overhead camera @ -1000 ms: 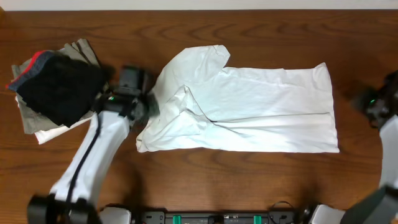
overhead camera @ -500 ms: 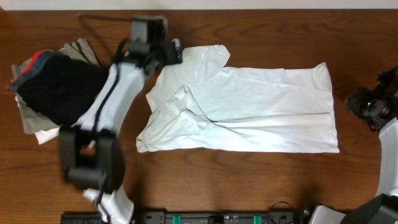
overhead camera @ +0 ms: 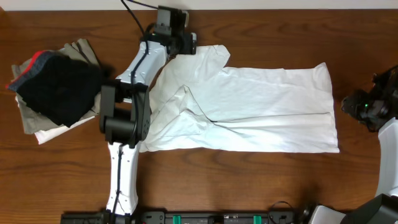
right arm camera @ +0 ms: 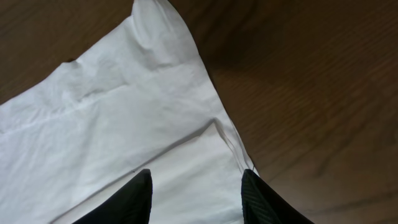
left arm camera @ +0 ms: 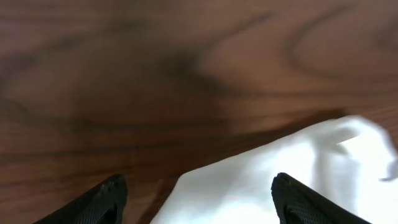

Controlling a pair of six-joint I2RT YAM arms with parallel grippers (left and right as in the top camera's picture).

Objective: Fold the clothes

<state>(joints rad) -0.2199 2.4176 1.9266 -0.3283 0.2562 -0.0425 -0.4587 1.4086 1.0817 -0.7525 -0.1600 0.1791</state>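
The white T-shirt [overhead camera: 261, 109] is spread on the wooden table [overhead camera: 280, 25] with its long axis running left to right in the overhead view: sleeves toward the robot's left, hem [overhead camera: 329, 106] toward its right. The body is partly doubled over near the left end, where loose creases are seen.

The left gripper [left arm camera: 196, 199] is held at the shirt's far-left corner, just beside the upper sleeve [overhead camera: 208, 56]. Its 2 fingers are spread wide and nothing is gripped. The cloth edge is seen between and just ahead of them, but contact cannot be judged.

The right gripper [right arm camera: 196, 196] is placed off the hem end, only partly open and empty, with a hem corner framed between its fingers.

The coming move is judged to turn on this pairing: each end of the long axis lies nearest 1 arm. The sleeve would be taken by the left and the hem corner by the right, so the far edge could be carried toward the near one.

No container is seen. A pile of clothes [overhead camera: 56, 87], with a dark garment uppermost on lighter ones, lies at the table's left, near the sleeve end and well apart from the right gripper.
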